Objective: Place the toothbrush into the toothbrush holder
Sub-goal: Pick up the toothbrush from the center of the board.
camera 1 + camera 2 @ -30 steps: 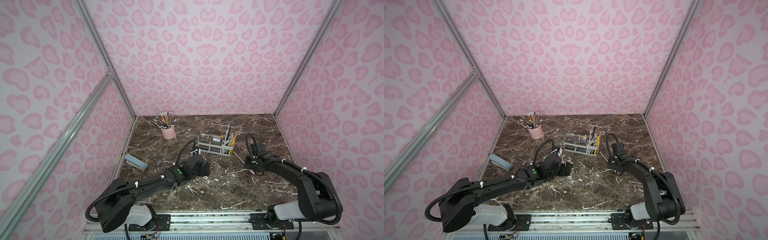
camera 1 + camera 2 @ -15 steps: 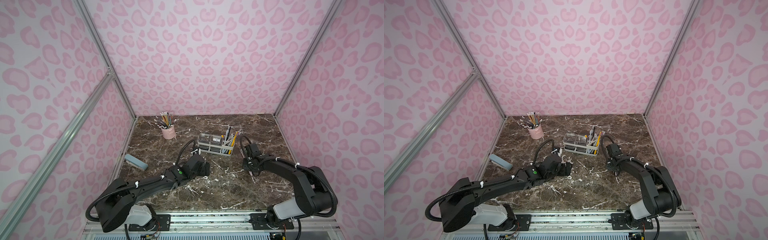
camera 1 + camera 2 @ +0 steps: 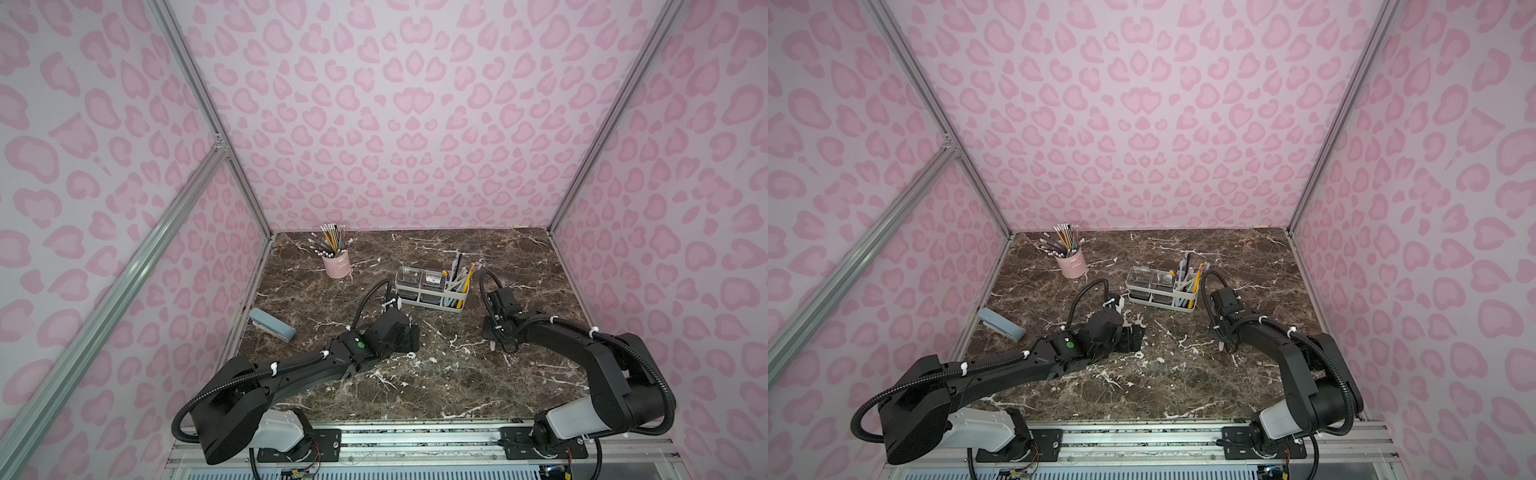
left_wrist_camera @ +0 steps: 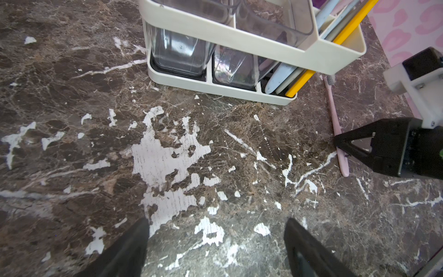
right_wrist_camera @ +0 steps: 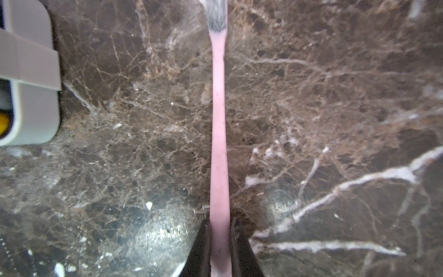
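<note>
A pink toothbrush (image 5: 218,120) with grey bristles lies flat on the marble, just right of the toothbrush holder (image 3: 456,302), a white caddy with two clear boxes. My right gripper (image 5: 219,225) is low over the table, and its two black fingers press both sides of the pink handle near its tail. The tail end of the toothbrush (image 3: 492,344) sticks out beneath the right gripper (image 3: 494,332) in both top views. My left gripper (image 4: 215,225) hangs open over bare marble in front of the toothbrush holder (image 4: 263,45), holding nothing. The left wrist view also shows the toothbrush (image 4: 334,112).
The holder's slotted end holds several brushes, among them a yellow one (image 3: 469,276). A pink cup of pencils (image 3: 336,264) stands at the back left. A grey-blue case (image 3: 272,324) lies by the left wall. Pink walls close in three sides.
The right gripper has shifted slightly left and toward the front, down over the toothbrush, and its jaws have narrowed onto the handle. The left arm has stayed put.
</note>
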